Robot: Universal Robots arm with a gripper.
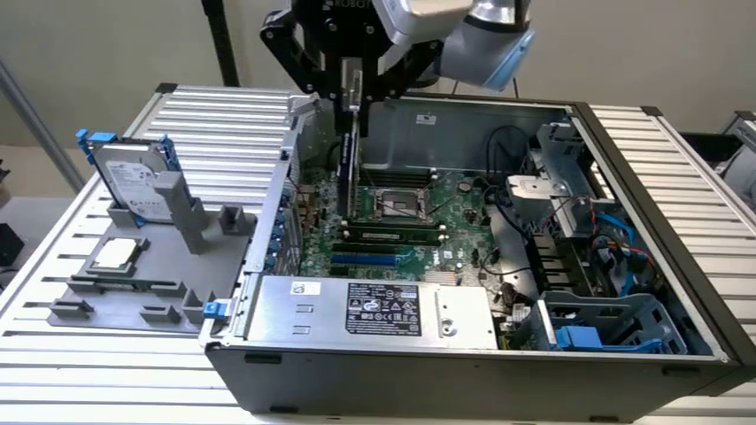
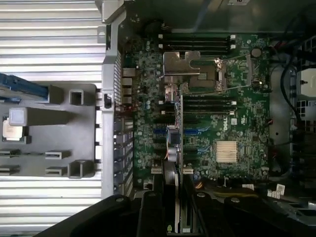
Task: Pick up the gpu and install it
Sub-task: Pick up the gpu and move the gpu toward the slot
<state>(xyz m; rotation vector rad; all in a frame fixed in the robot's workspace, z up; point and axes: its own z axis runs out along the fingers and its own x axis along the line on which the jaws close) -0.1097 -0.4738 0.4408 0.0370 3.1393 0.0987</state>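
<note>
One tool (image 1: 351, 93) pinching gpu (image 1: 351, 164) upright over motherboard (image 1: 461, 208), card's lower edge hard to make out

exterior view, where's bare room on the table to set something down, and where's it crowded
Bare ribbed table lies behind the grey fixture and beside the case at the exterior view's right. Crowded: the fixture with hard drive and chip, and the case interior, where the gripper holds the gpu.
</note>
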